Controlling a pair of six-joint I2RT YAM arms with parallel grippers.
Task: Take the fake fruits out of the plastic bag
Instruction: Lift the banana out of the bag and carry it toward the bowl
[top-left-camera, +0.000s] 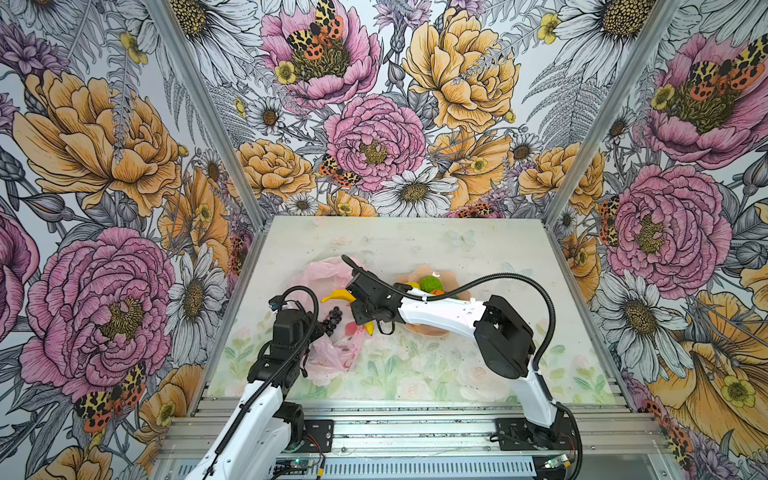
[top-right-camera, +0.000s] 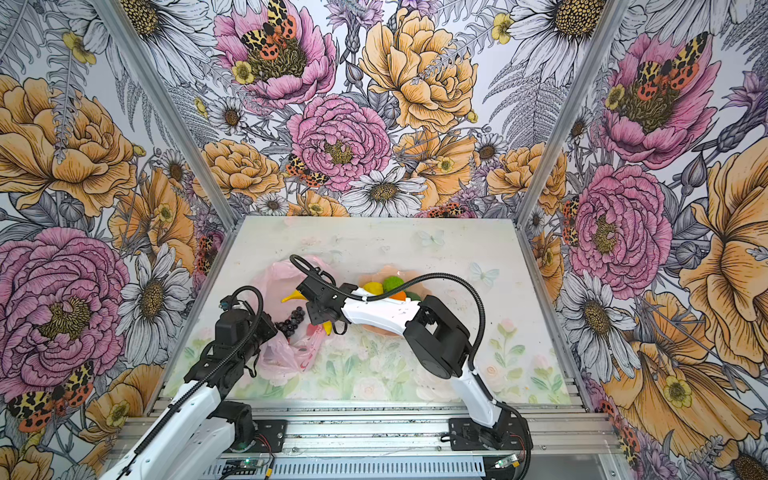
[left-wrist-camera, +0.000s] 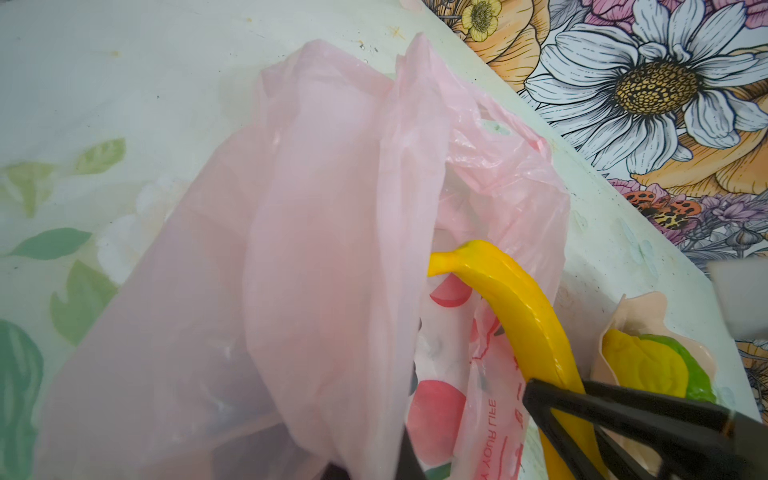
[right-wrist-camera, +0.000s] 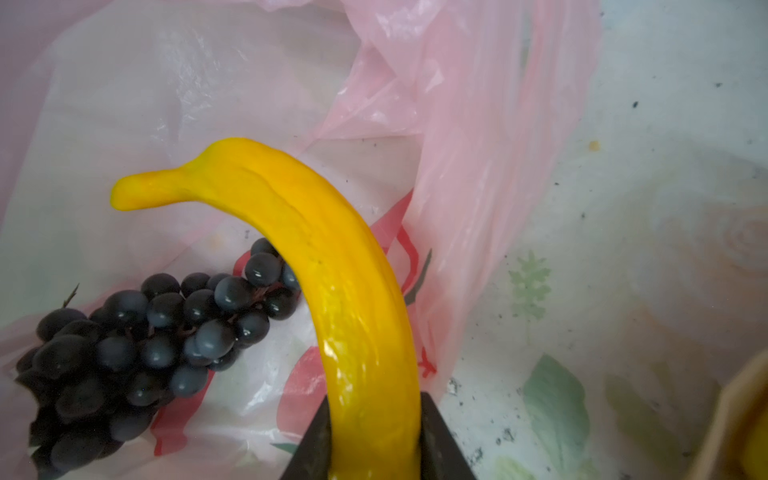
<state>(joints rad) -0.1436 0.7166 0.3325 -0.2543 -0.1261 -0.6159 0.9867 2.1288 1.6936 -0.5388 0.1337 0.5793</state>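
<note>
The pink plastic bag (top-left-camera: 328, 359) (left-wrist-camera: 291, 249) lies crumpled left of centre, mouth open. My left gripper (top-left-camera: 319, 332) (left-wrist-camera: 374, 471) is shut on a fold of the bag's near edge, and the film drapes over its jaws. My right gripper (top-left-camera: 360, 312) (right-wrist-camera: 374, 436) reaches across and is shut on the yellow banana (top-left-camera: 338, 296) (right-wrist-camera: 324, 266), which hangs over the bag's opening. A dark purple grape bunch (top-left-camera: 332, 319) (right-wrist-camera: 145, 345) lies inside the bag under the banana's stem end. The right gripper's black fingers (left-wrist-camera: 623, 411) clamp the banana's lower part.
A peach scalloped dish (top-left-camera: 432, 330) (left-wrist-camera: 627, 316) sits right of the bag, partly under the right forearm. It holds a lemon (top-left-camera: 412, 286), a bumpy lime (top-left-camera: 431, 284) and an orange (top-left-camera: 436, 292). Floral walls enclose the table on three sides.
</note>
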